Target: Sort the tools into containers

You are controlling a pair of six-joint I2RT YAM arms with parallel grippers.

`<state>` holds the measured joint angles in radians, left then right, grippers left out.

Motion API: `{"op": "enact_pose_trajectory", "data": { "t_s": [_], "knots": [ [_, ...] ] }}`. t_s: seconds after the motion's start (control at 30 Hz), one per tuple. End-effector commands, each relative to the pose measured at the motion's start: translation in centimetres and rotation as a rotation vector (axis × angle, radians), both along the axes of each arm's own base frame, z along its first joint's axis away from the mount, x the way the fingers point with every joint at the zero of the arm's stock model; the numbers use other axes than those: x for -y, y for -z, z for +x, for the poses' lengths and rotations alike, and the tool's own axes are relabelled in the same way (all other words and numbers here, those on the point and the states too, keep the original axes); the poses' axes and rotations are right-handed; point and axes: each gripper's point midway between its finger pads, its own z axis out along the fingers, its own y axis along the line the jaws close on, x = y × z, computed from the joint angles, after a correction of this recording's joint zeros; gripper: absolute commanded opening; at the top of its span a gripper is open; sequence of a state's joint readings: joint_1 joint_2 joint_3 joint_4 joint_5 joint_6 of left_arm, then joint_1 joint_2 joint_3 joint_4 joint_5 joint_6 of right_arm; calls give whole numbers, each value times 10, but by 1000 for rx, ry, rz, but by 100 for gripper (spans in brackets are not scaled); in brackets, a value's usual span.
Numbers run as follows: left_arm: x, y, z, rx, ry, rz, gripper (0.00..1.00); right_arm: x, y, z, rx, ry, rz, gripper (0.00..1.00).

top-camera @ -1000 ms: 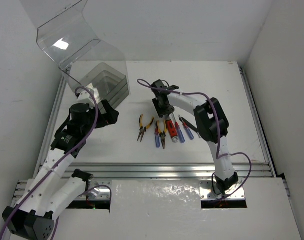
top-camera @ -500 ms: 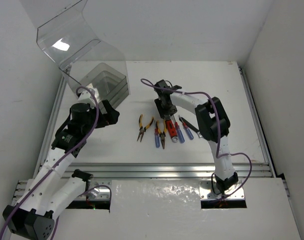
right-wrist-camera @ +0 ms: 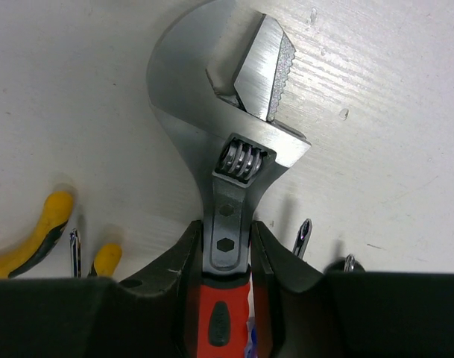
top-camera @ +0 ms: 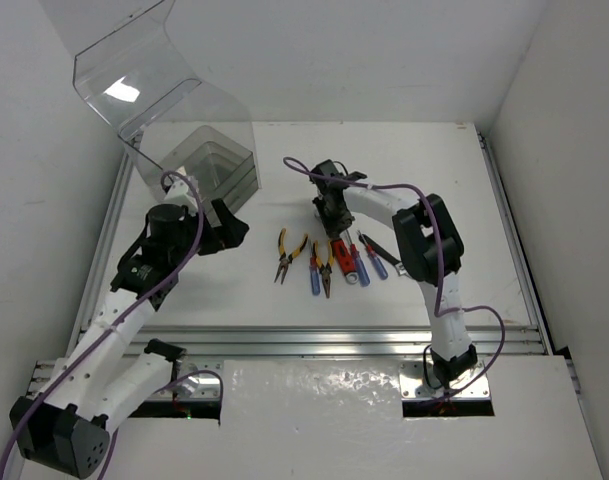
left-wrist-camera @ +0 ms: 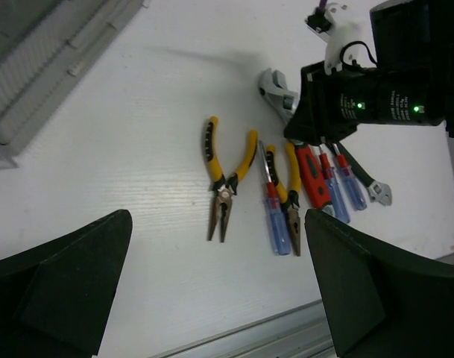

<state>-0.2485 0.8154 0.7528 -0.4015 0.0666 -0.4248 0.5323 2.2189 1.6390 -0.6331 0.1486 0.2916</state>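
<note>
The wrench point(right-wrist-camera: 227, 171) lay flat on the counter point(right-wrist-camera: 77, 89) in the middle of the tool row, well apart from the box point(top-camera: 209, 165). My right gripper point(right-wrist-camera: 227, 240) was down over it, jaws narrow and pressed against both sides of the neck just below the adjuster screw.

I judged it the heaviest tool there: solid steel, stiff, weighted toward the head, and smooth enough to slide. A hold that close to the head should keep it from swinging much, though bare metal between two fingers might twist. The red grip point(right-wrist-camera: 225, 324) would offer more friction, but its neighbours crowded it. A screwdriver tip point(right-wrist-camera: 304, 237) sat just beside the right finger, so a straight lift seemed wisest to me.

My left gripper point(left-wrist-camera: 218, 280) hung wide and held nothing, looking down on the pliers point(left-wrist-camera: 225, 175).

Much was hidden. In the right wrist view the gripper body cut off most of the wrench's handle, and I could not be sure the red grip belonged to it. From above, the gripper covered the wrench head. I could not tell how firmly the fingers bit. A dark tool point(left-wrist-camera: 379, 192) showed most of its black handle, but the box's trays blurred together through the clear plastic.
</note>
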Motion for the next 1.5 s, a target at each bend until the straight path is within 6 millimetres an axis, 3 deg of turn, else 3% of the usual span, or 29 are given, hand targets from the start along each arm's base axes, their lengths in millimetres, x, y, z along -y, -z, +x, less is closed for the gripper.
{"op": "enact_pose_trajectory", "data": {
  "t_s": [0.0, 0.03, 0.07, 0.17, 0.2, 0.23, 0.27, 0.3, 0.6, 0.63, 0.73, 0.9, 1.07, 1.37, 1.47],
  "knots": [
    [29, -4, 7, 22, 82, -138, 100, -8, -10, 9, 80, -42, 45, 0],
    [42, -11, 9, 53, 128, -178, 100, -13, -20, 17, 133, -50, 76, 0],
    [49, -6, 12, 38, 139, -194, 100, -17, -46, 21, 196, -59, 116, 0],
    [77, -9, 18, 53, 171, -296, 100, -11, -53, 8, 248, -62, 150, 0],
    [83, -8, 19, 61, 183, -323, 100, -17, -79, 14, 326, -68, 198, 0],
    [94, -21, 21, 119, 216, -364, 100, -17, -86, 11, 343, -73, 216, 0],
    [100, -17, 24, 102, 214, -400, 100, -15, -83, 3, 338, -84, 224, 0],
    [105, -22, 26, 133, 226, -429, 100, -16, -100, 5, 385, -89, 249, 0],
    [144, -5, 42, 159, 275, -508, 97, -17, -136, -16, 472, -131, 352, 0],
    [153, 6, 43, 136, 291, -500, 95, -19, -144, -24, 480, -145, 381, 0],
    [173, 10, 41, 137, 343, -512, 92, -19, -160, -33, 512, -152, 408, 0],
    [199, 1, 38, 168, 412, -529, 90, -37, -187, -61, 515, -221, 526, 0],
    [206, -5, 51, 168, 383, -550, 82, -49, -208, -83, 532, -270, 598, 0],
    [205, -2, 62, 147, 327, -546, 51, -61, -232, -102, 549, -316, 663, 0],
    [205, -8, 63, 159, 330, -554, 50, -68, -236, -109, 549, -343, 680, 0]
  ]
}}
